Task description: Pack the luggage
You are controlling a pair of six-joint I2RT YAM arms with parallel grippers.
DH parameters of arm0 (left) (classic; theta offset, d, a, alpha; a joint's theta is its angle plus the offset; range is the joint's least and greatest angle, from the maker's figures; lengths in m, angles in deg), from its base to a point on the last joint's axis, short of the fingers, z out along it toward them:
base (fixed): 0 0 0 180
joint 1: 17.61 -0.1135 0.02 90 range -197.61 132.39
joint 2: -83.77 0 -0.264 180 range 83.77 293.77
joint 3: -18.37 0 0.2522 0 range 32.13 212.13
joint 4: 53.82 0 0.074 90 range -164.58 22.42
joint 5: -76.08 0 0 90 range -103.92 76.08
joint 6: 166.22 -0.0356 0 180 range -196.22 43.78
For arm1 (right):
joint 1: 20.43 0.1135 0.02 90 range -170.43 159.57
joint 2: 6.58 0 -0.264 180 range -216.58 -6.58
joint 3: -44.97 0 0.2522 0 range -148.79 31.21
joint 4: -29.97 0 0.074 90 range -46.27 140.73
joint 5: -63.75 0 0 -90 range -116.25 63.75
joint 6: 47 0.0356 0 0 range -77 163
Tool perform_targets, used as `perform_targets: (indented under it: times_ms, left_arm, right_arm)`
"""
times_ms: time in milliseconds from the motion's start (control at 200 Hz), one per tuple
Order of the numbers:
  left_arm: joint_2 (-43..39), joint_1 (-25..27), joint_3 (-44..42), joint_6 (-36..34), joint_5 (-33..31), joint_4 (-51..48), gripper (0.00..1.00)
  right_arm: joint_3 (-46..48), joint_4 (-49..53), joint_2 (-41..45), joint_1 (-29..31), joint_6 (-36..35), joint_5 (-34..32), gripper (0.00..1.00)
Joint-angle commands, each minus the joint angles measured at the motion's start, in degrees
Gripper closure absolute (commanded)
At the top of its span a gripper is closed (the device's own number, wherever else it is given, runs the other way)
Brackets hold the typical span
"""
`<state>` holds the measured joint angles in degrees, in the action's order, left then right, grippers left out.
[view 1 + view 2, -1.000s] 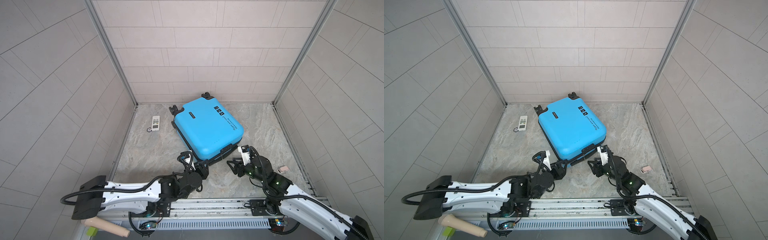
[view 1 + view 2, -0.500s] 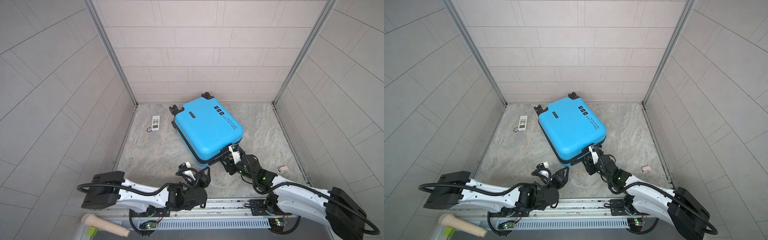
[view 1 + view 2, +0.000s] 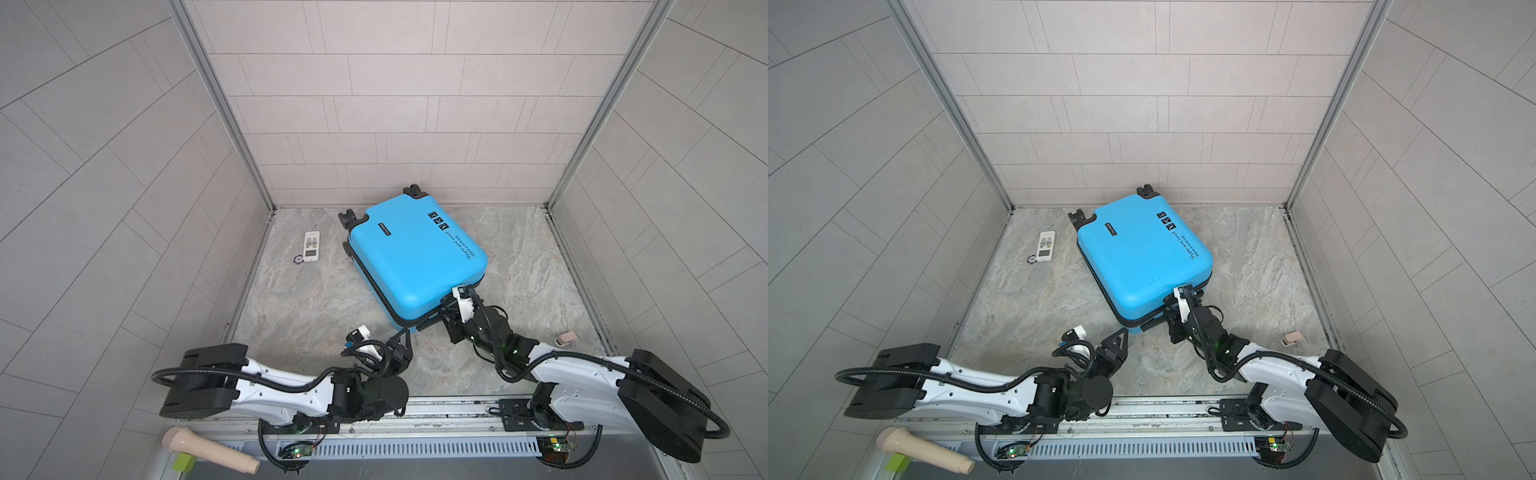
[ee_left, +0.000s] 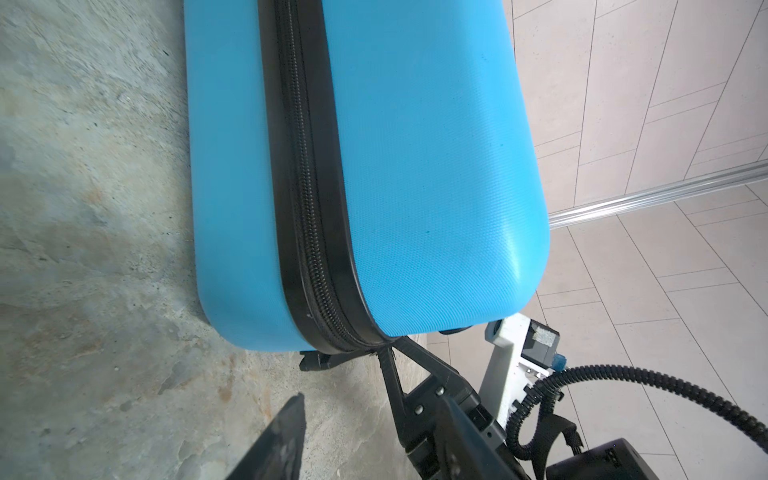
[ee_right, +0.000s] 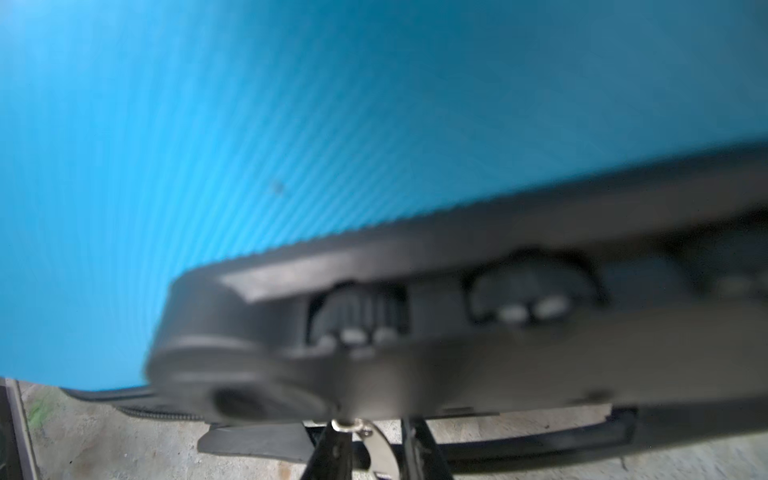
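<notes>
Reaching in low, the right end effector (image 3: 445, 307) pinches the metal zipper pull (image 5: 372, 446) on the near edge of the luggage (image 3: 411, 257). We see the left end effector (image 3: 401, 343) open and empty, just off its nearest corner. The closed blue luggage lies flat on the marbled floor (image 3: 307, 307), towards the back, between grey tiled walls (image 3: 124, 208). A white remote (image 3: 311, 246) lies apart.

3 tiled walls (image 3: 374, 104) (marbled floor (image 3: 311, 299))
</notes>
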<state>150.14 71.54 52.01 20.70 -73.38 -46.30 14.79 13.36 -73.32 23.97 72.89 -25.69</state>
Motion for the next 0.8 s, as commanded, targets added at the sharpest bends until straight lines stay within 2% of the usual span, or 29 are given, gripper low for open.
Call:
perform_targets:
  times_ms: [0,230,535,655,675,791]
  left_arm:
    - [-1.52,-0.45,-1.02,1.02,-2.81,0.2,0.44]
    - [-8.52,-0.87,-0.47,-1.62,-3.77,-7.1,0.43]
    - [-23.17,-2.27,-0.1,-5.41,-6.43,-21.09,0.4]
    - [-26.73,-2.4,-0.28,-6.48,-6.25,-23.71,0.4]
    - [-27.09,-4.48,-0.28,-6.71,-6.1,-23.89,0.39]
    - [-27.58,-6.08,-0.36,-6.87,-4.78,-24.0,0.38]
  right_arm:
    - [-2.24,-4.5,-1.72,0.33,0.78,-0.82,0.8]
    - [-3.62,-4.48,-3.92,0.33,1.87,-2.74,0.85]
    - [-4.06,-3.85,-4.64,0.33,2.98,-4.64,1.0]
    - [-3.71,-3.47,-4.38,0.38,3.24,-4.64,1.0]
    - [-3.59,-3.4,-4.28,0.34,3.32,-4.7,1.0]
    - [-3.01,-2.93,-3.51,0.33,3.94,-4.99,1.0]
